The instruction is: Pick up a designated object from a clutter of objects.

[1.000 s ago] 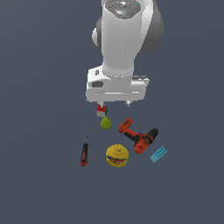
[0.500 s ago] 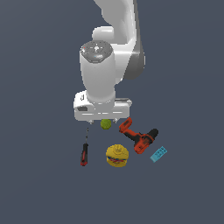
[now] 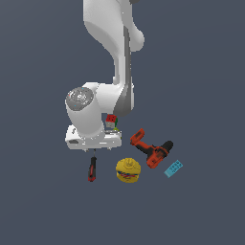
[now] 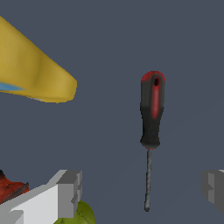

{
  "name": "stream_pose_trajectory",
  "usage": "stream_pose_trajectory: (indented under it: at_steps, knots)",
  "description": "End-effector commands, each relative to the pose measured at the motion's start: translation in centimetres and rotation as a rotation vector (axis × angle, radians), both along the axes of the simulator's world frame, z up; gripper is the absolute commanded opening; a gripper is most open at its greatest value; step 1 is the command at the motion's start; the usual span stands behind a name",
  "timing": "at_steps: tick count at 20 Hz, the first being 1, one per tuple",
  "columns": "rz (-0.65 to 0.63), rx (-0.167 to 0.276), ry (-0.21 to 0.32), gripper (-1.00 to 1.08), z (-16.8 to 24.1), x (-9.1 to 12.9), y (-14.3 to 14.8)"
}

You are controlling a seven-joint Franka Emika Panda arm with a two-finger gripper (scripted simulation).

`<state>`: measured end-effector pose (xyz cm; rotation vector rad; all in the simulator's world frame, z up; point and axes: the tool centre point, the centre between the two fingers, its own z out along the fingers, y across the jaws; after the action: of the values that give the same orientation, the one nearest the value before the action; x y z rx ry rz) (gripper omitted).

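Observation:
The designated object is the slim screwdriver (image 4: 151, 114), with a red-and-black handle and a thin dark shaft. It lies flat, and in the exterior view only its handle (image 3: 92, 169) and a short piece of the shaft show below my hand. My gripper (image 4: 140, 190) is open, with its grey fingers (image 4: 66, 192) spread wide to either side of the shaft tip and nothing held. The gripper (image 3: 93, 150) hangs just above the shaft end, and the white hand hides the shaft there. The clutter of objects lies around it.
A yellow hamburger toy (image 3: 128, 171) sits close to the screwdriver on the exterior view's right, then the red-orange drill (image 3: 152, 149) and a light-blue flat piece (image 3: 173, 168). A small coloured cube (image 3: 111, 121) peeks out behind my hand. A green pear (image 4: 81, 214) shows by one finger.
The arm has swung down and toward the exterior view's left, from above the pear and cube to over the screwdriver's shaft. The objects have stayed where they were.

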<state>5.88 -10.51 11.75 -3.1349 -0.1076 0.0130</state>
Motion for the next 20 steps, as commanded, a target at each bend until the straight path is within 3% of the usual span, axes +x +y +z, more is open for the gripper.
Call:
stream_pose_trajectory:
  at_steps: [1,9,20]
  knots:
    - [-0.001,-0.001,-0.004,1.00,-1.8,0.2,-1.3]
    - [-0.004,-0.004,-0.008,1.00,-5.0,0.1,-3.7]
    - [-0.005,-0.004,-0.008,1.00,-6.8,0.0,-3.8]
